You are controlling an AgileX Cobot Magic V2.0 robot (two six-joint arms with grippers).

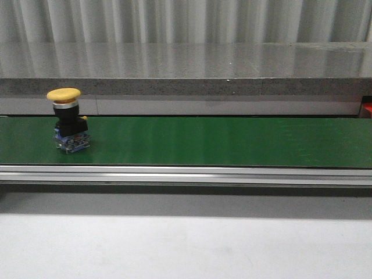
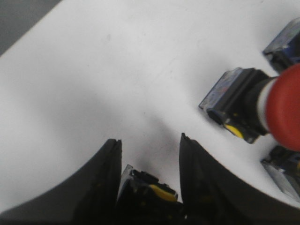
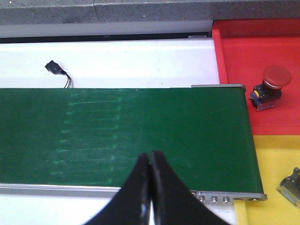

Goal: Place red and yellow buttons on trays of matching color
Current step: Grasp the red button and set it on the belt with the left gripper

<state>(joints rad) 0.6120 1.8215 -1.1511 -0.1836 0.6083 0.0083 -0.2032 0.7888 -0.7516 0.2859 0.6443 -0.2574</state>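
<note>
A yellow-capped button [image 1: 67, 119] stands upright at the left end of the green conveyor belt [image 1: 221, 141] in the front view, well apart from either arm, neither of which appears in that frame. In the right wrist view, the right gripper [image 3: 150, 185] hangs over the belt's near edge at lower centre with its fingers pressed together and nothing between them. At the right of that frame, past the belt's end, a red tray [image 3: 243, 49] already holds one red button [image 3: 271, 86] standing on it, while the yellow tray [image 3: 272, 173] below it shows only the corner of a greyish object [image 3: 291, 186] at the frame's edge, too cut off to identify. In the left wrist view, the left gripper [image 2: 149, 176] at the bottom of the frame has its fingers closed around a button body [image 2: 147, 190] with a yellow fitting; its cap colour is hidden. Nearby on the white surface [image 2: 117, 79], at the right of that frame, another red button [image 2: 258, 105] stands upright beside the partly visible bases of others. By this evidence the sorting appears only partly done: one red button is placed, and several remain.
</note>
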